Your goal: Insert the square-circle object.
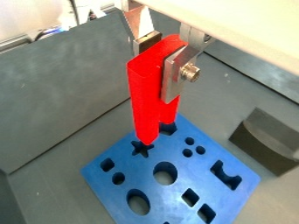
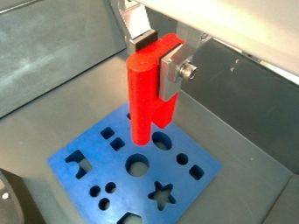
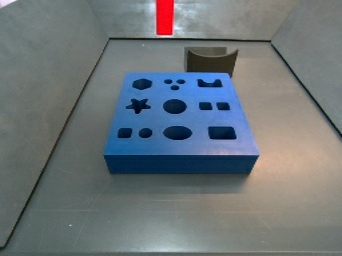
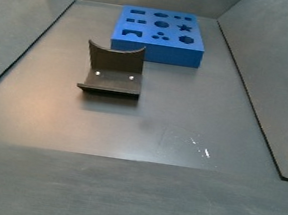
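Grey floor carries the blue block (image 1: 176, 179); above it the gripper (image 1: 158, 66) fingers clamp the square-circle object (image 1: 152, 92); no writing legible.

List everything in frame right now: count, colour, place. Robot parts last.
square-circle object: 1, bright red, held upright between the fingers above the blue block; in a side view only its lower part shows at the frame's top edge.
blue block: 1, blue, flat on the floor, top face full of cut-out holes (star, circles, squares and others).
dark grey curved block: 1, dark grey, on the floor apart from the blue block, not touching it.
bin floor and walls: 1, grey, all around the pieces.
end effector: 1, silver finger plates with dark pads, shut on the red piece near its top, hanging over the blue block in both wrist views.
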Motion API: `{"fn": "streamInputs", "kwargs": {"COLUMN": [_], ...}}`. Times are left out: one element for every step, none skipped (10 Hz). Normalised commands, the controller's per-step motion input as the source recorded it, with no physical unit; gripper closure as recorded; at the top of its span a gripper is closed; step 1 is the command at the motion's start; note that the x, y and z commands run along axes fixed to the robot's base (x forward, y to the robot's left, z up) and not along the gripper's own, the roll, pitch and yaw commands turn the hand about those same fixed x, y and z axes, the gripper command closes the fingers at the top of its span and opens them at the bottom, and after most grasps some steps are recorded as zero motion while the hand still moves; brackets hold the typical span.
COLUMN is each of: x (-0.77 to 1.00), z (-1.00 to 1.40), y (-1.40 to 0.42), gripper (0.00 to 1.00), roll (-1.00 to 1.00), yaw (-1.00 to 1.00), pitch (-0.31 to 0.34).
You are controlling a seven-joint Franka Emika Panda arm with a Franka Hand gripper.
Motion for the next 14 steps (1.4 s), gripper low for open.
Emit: {"fn": "streamInputs", "kwargs": {"x": [0.0, 0.0, 0.0, 0.0, 0.0, 0.0, 0.0, -0.09, 0.0, 0.0, 0.0, 0.0, 0.0, -0.08], "z": [-0.44, -0.47, -0.47, -0.46, -0.42, -0.38, -0.18, -0.19, -0.26, -0.29, -0.31, -0.33, -0.34, -0.39], "y": [0.0, 0.0, 0.0, 0.0, 0.0, 0.0, -0.43, -0.42, -0.13, -0.01, 0.0, 0.0, 0.0, 0.0], "gripper": [1.0, 1.0, 1.0, 1.0, 1.0, 1.0, 1.0, 1.0, 1.0, 1.0, 1.0, 1.0, 1.0, 1.0], "roll": [-0.01, -0.02, -0.02, -0.02, -0.03, -0.04, -0.03, 0.0, 0.0, 0.0, 0.0, 0.0, 0.0, -0.02], "yaw": [-1.0, -1.0, -1.0, -1.0, -1.0, -1.0, -0.71, -0.65, -0.95, -1.0, -1.0, -1.0, -1.0, -0.97], "pitch": [-0.039, -0.059, -0.06, -0.049, -0.023, 0.0, 0.043, 0.024, 0.0, 0.0, 0.0, 0.0, 0.0, -0.011]}}
